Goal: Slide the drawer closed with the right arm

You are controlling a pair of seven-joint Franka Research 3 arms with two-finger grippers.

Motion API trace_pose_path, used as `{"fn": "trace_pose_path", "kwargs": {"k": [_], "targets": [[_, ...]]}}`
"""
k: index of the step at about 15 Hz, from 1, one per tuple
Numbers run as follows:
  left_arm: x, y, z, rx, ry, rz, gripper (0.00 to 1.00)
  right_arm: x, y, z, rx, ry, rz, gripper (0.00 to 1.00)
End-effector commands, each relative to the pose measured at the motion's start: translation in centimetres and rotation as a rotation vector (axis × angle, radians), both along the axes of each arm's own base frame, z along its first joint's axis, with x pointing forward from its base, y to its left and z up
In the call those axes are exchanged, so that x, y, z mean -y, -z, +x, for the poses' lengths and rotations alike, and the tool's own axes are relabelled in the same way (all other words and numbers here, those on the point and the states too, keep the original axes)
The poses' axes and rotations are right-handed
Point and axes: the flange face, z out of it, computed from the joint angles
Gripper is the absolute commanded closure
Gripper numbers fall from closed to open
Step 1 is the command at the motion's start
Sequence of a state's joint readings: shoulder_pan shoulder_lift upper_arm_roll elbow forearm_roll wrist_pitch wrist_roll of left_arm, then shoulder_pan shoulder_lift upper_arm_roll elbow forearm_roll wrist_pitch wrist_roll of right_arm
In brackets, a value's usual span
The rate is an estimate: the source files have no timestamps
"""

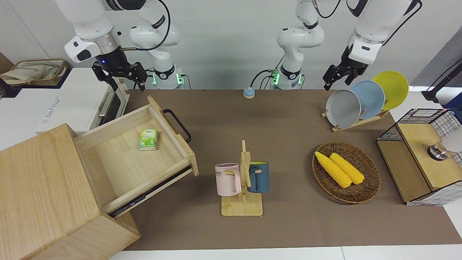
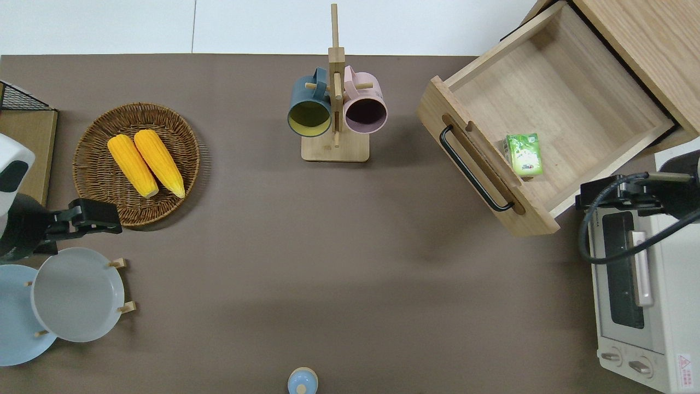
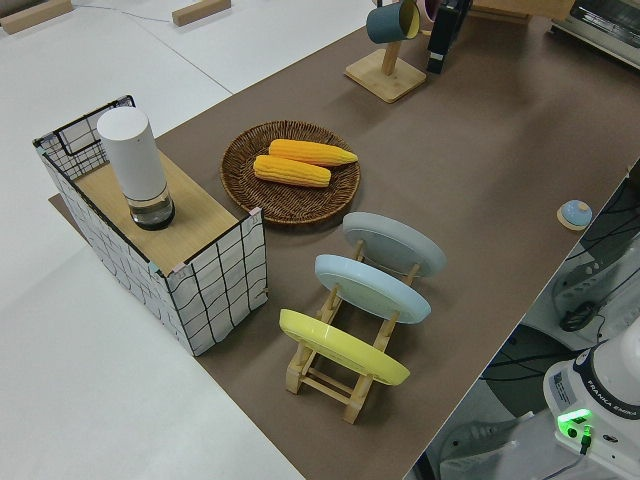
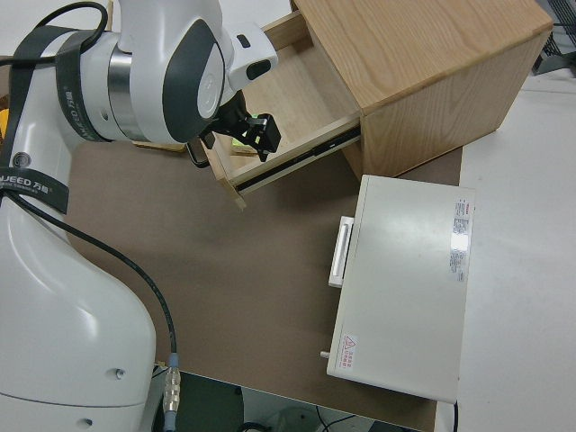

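Note:
The drawer [image 1: 126, 159] of pale wood stands pulled far out of its cabinet [image 1: 39, 187], set at an angle to the table edge. Its black bar handle [image 1: 177, 124] faces the middle of the table. A small green pack [image 1: 148, 139] lies inside. In the overhead view the drawer [image 2: 558, 104] and its handle [image 2: 473, 169] show fully. My right gripper [image 1: 127, 85] hangs open in the air with nothing in it. Seen from overhead, it [image 2: 601, 192] is over the toaster oven's edge beside the drawer's side wall. It [image 4: 232, 148] touches nothing. The left arm is parked.
A white toaster oven [image 2: 640, 295] stands beside the drawer, nearer to the robots. Mid-table is a wooden mug rack [image 1: 242, 180] with two mugs. Toward the left arm's end are a corn basket [image 1: 345, 171], a plate rack [image 1: 361, 101] and a wire box [image 1: 422, 155].

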State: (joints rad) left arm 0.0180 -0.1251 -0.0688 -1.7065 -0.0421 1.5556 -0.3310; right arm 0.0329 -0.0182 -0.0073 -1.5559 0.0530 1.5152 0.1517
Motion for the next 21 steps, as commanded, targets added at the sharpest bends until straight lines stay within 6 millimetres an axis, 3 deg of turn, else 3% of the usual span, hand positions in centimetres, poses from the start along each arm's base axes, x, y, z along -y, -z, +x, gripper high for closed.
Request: {"fn": "trace_pose_path", "kwargs": {"k": [1, 5, 6, 8, 11, 16, 21], "targets": [[-0.2, -0.5, -0.4, -0.005, 0.006, -0.001, 0.01, -0.1, -0.2, 0.4, 0.021, -0.008, -0.011, 0.009], [-0.2, -0.5, -0.4, -0.005, 0.006, -0.001, 0.01, -0.5, -0.1, 0.2, 0.011, -0.015, -0.017, 0.082], [-0.2, -0.5, -0.4, -0.005, 0.006, -0.001, 0.01, -0.7, 0.0, 0.1, 0.000, -0.012, -0.019, 0.225], [-0.2, -0.5, -0.4, -0.003, 0.006, -0.001, 0.01, -0.8, 0.0, 0.1, -0.003, 0.035, -0.029, 0.639], [-0.2, -0.5, -0.4, -0.005, 0.006, -0.001, 0.01, -1.9, -0.4, 0.0, -0.003, 0.045, -0.046, 0.912], [-0.2, -0.5, -0.4, -0.003, 0.006, -0.001, 0.01, -2.8, -0.3, -0.2, -0.011, 0.081, -0.055, 0.965], [-0.2, -0.5, -0.4, -0.005, 0.006, -0.001, 0.01, -5.8, -0.4, -1.0, -0.041, 0.151, -0.063, 1.000]]}}
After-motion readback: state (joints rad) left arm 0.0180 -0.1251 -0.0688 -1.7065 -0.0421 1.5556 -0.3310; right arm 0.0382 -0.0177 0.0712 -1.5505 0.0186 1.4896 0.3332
